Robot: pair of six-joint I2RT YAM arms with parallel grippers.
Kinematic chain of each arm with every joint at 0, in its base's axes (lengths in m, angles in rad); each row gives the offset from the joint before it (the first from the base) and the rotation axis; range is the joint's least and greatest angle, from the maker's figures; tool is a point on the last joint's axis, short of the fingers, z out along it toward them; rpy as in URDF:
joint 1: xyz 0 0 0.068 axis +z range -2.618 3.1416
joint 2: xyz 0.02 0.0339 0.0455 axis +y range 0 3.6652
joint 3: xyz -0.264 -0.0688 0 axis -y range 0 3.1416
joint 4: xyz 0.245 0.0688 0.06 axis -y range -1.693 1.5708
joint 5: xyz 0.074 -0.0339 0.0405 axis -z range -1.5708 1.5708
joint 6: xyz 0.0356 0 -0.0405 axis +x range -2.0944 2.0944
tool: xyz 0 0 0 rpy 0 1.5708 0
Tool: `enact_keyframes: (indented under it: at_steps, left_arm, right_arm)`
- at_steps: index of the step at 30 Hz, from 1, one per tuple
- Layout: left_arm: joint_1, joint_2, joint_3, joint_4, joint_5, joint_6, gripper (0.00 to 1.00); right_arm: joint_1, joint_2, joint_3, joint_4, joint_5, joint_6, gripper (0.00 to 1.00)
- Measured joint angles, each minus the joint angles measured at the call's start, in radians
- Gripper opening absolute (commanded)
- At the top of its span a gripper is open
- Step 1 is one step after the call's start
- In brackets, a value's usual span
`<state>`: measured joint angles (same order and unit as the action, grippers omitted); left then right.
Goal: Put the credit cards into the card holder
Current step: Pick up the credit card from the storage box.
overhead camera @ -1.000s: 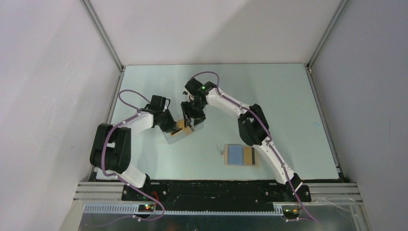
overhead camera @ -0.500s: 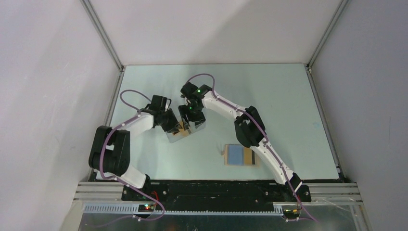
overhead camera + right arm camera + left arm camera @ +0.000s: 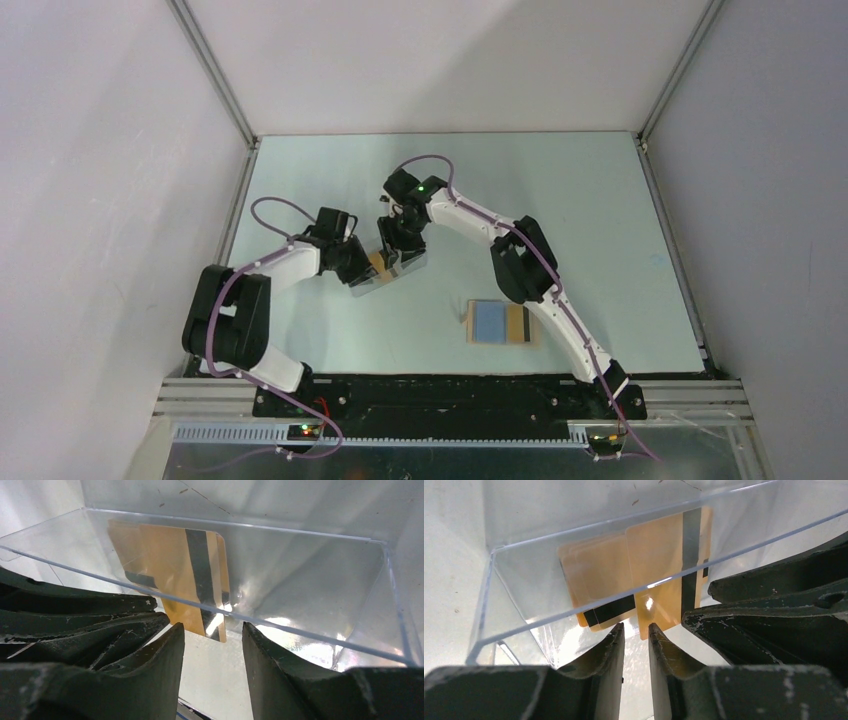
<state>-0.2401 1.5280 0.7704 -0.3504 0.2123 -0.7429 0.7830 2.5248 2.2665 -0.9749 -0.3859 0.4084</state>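
Done: one card (image 3: 517, 322) seemed tucked into your open card holder (image 3: 488, 322), at 4 o'clock from the clear box (image 3: 310, 575).
Remaining: several credit cards (image 3: 644, 575) lay inside that box.
Left fingers (image 3: 609, 650): nearly closed at the box wall; you couldn't tell their grip.
Right fingers (image 3: 165, 650): partly open, empty.

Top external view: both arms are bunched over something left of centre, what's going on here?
Both arms work at a clear box holding the orange credit cards. The left tool, jaws nearly together, sits at one wall of the box; whether it pinches that wall is unclear. The right tool stands open at the box's rim beside it, holding no card. The card holder lies open nearer the bases, untouched.
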Motion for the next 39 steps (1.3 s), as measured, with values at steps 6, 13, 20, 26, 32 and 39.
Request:
enact_keyframes:
  at_steps: [6,13,20,26,32,39]
  left_arm:
    - [-0.005,0.035,-0.001,0.037,0.023,-0.001,0.30]
    - [-0.006,0.063,0.008,0.067,0.061,-0.009,0.25]
    - [-0.006,0.066,0.008,0.089,0.066,-0.016,0.24]
    - [-0.005,0.068,0.003,0.106,0.079,-0.018,0.24]
    - [-0.003,0.060,-0.011,0.127,0.093,-0.016,0.23]
    - [0.006,0.055,-0.043,0.197,0.150,0.003,0.21]
  right_arm:
    - [-0.006,-0.018,-0.040,0.040,-0.035,0.010,0.50]
    - [-0.024,-0.055,-0.126,0.134,-0.116,0.032,0.48]
    - [-0.068,-0.132,-0.288,0.287,-0.224,0.082,0.46]
    - [-0.082,-0.137,-0.303,0.311,-0.270,0.108,0.40]
    - [-0.094,-0.154,-0.361,0.383,-0.327,0.141,0.31]
    - [-0.120,-0.197,-0.495,0.563,-0.429,0.206,0.29]
